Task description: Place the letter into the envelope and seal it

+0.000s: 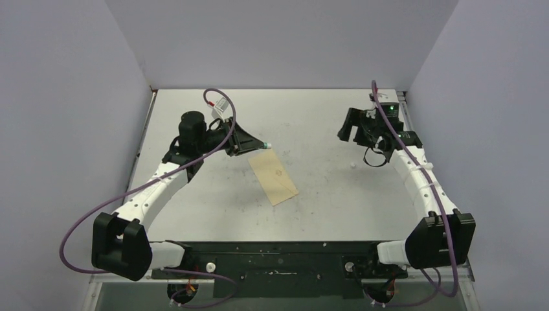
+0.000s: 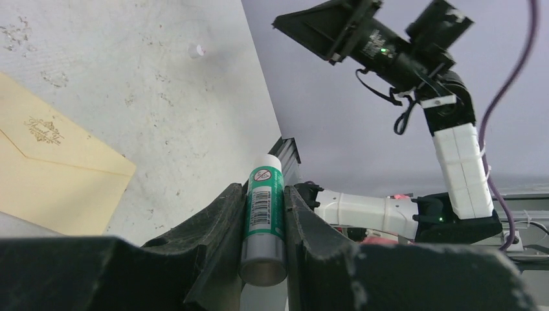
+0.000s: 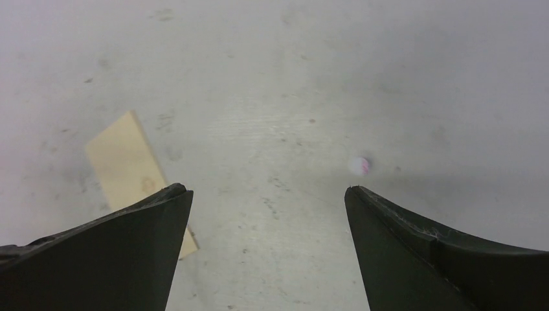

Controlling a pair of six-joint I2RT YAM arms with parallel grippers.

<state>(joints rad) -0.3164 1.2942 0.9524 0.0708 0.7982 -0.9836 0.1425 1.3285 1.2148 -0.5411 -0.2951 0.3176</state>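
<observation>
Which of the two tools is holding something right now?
The left tool, clamped on a green-labelled glue stick; the right tool is open with nothing between its fingers.

A green-labelled glue stick (image 2: 263, 220) is over the grey desk (image 1: 317, 116), left of centre. A small white cap (image 1: 353, 165) lies nearer the right edge.
</observation>
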